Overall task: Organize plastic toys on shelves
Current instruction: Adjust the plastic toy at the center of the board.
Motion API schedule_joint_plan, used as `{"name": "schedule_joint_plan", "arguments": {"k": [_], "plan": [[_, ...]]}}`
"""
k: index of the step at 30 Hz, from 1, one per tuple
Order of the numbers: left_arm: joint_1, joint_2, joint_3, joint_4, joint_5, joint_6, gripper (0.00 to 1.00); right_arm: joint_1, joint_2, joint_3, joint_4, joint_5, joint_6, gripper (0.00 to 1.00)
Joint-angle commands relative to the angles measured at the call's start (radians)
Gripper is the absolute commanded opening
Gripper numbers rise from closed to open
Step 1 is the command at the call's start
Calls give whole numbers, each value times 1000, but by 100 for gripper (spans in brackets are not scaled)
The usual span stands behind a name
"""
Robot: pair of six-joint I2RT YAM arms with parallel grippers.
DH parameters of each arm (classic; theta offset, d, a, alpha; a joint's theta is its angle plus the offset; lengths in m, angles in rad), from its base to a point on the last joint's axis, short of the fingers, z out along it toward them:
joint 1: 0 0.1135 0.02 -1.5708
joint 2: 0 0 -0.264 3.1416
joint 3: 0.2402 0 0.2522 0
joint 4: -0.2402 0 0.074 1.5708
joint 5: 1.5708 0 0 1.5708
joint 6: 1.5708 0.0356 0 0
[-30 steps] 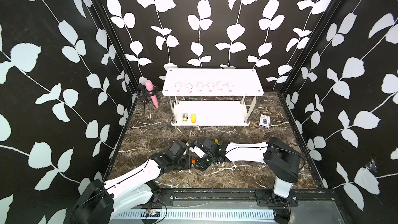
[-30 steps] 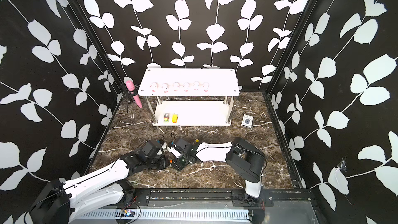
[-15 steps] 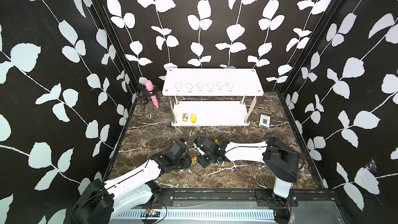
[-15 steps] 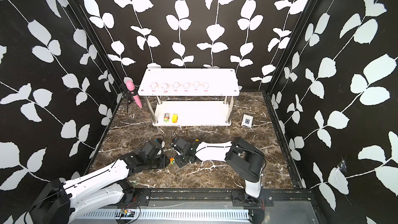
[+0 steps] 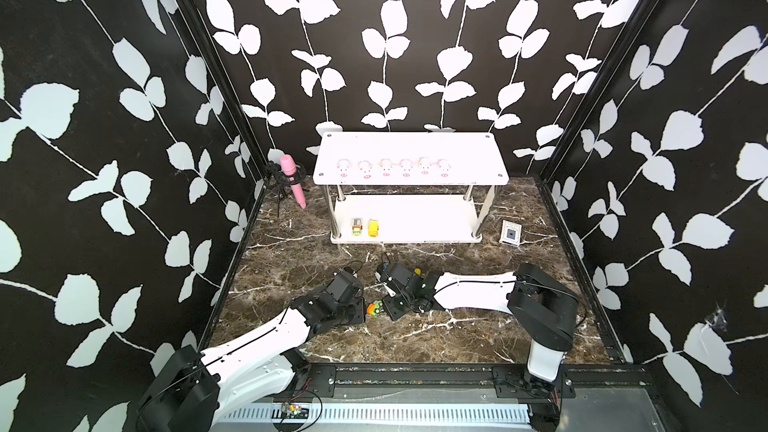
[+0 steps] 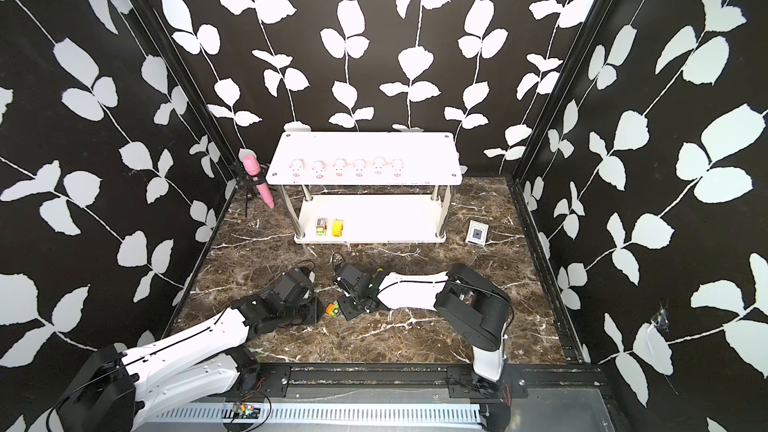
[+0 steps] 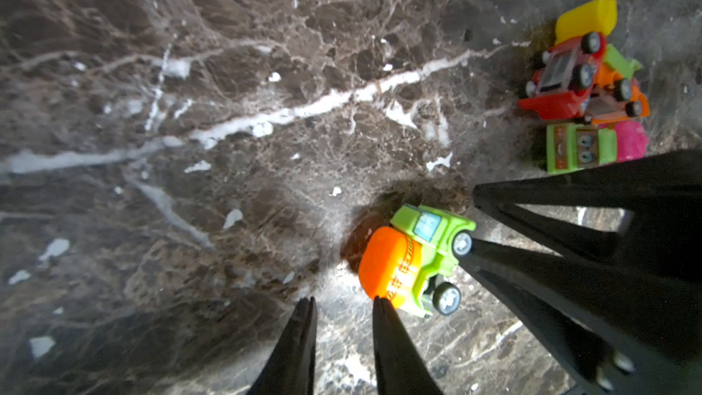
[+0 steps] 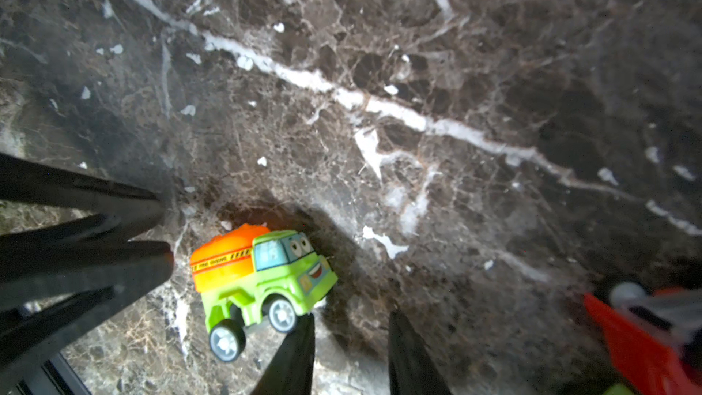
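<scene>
A green toy truck with an orange tank (image 7: 414, 256) (image 8: 258, 271) lies on the marble floor (image 5: 376, 308) (image 6: 332, 308) between my two grippers. My left gripper (image 7: 343, 302) (image 5: 362, 311) is open, its gap empty, one fingertip touching the orange tank. The right gripper (image 8: 351, 317) (image 5: 390, 308) is open too, one fingertip against the truck's wheel side. Several more toy vehicles (image 7: 581, 81) lie in a heap behind the right gripper. On the shelves (image 5: 409, 145), several pigs (image 5: 390, 168) line the upper board. A green vehicle (image 5: 356, 227) and a yellow one (image 5: 373, 228) sit on the lower board.
A pink microphone (image 5: 293, 178) on a black stand is left of the shelves, by the wall. A white-and-blue card box (image 5: 510, 233) lies on the floor to their right. Patterned walls enclose the floor on three sides.
The left jaws have parted from shut. The two grippers, close together a second ago, have drawn slightly apart, and the green-and-orange truck now shows on the floor between them.
</scene>
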Motion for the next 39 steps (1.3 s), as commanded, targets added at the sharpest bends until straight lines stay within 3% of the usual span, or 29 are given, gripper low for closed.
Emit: {"name": "schedule_joint_plan", "arguments": {"k": [1, 5, 9, 19, 39], "plan": [[-3, 6, -23, -2, -9, 1, 28, -5, -10, 4, -3, 4, 6, 35], [-3, 35, -29, 62, 83, 31, 27, -6, -32, -15, 9, -4, 12, 35], [-4, 22, -36, 59, 92, 29, 21, -23, -76, -55, 49, -33, 22, 33], [-3, 7, -62, 43, -2, -23, 19, -30, -94, -59, 105, -199, 13, 31], [-2, 164, -41, 217, 55, -3, 21, -18, -26, -15, 64, -153, 33, 29]]}}
